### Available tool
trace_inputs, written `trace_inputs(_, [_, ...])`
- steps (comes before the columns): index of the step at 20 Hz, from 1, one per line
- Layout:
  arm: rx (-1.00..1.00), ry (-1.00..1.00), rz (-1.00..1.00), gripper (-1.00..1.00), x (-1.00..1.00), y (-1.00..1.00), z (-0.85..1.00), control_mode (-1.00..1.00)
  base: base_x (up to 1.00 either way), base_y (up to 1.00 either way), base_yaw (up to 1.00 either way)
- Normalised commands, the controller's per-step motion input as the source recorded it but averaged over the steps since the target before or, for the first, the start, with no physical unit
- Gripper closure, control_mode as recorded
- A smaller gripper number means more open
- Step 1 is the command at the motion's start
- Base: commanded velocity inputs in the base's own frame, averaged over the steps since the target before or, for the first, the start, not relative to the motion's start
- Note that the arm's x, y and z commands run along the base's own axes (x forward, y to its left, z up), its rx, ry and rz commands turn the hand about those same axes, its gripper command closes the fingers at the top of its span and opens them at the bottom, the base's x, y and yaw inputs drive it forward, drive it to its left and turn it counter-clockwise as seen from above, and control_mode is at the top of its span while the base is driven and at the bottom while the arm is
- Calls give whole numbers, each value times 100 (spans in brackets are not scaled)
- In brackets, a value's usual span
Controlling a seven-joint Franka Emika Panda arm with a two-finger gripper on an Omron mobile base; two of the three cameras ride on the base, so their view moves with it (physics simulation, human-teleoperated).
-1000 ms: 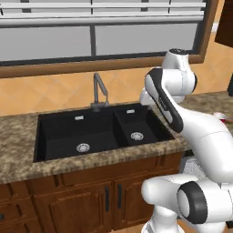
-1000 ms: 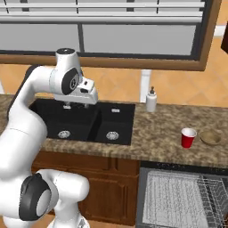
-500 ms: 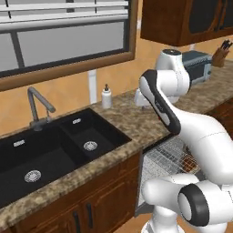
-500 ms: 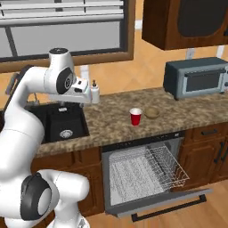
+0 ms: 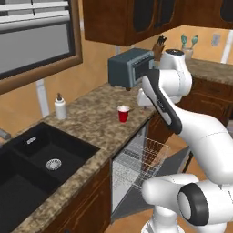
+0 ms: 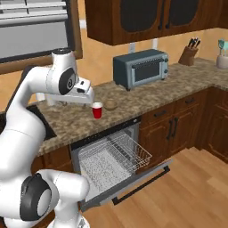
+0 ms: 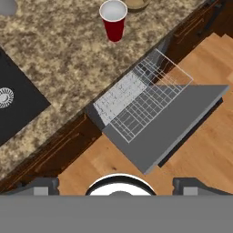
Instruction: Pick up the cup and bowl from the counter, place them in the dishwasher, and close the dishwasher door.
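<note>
Reaching phase: the end effector [image 6: 89, 95] hangs wide open and empty well short of the red cup [image 6: 97, 110] on the bench [image 6: 187, 78]. Next it must move over to the cup.

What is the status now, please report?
Gripper open, empty, in front of counter. Cup and bowl on counter, untouched. Dishwasher door down, rack pulled out. Nothing in the way.

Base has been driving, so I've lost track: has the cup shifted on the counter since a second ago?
No. The cup stands just left of the bowl on the counter, as before; the camera moved.
</note>
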Motion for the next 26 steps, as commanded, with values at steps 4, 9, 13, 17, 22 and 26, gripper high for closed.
trace_inputs(4, [0,0,0,-100,0,0,0,100,7,36,-42])
trace_inputs(9, [0,0,0,-100,0,0,0,100,0,40,-38])
trace_inputs(13, [0,0,0,-100,0,0,0,100,0,46,-34])
trace_inputs(17, [0,0,0,-100,0,0,0,100,-3,59,-31])
trace_inputs(22, [0,0,0,-100,0,0,0,100,-39,57,-24])
trace_inputs(26, [0,0,0,-100,0,0,0,100,-52,48,-16])
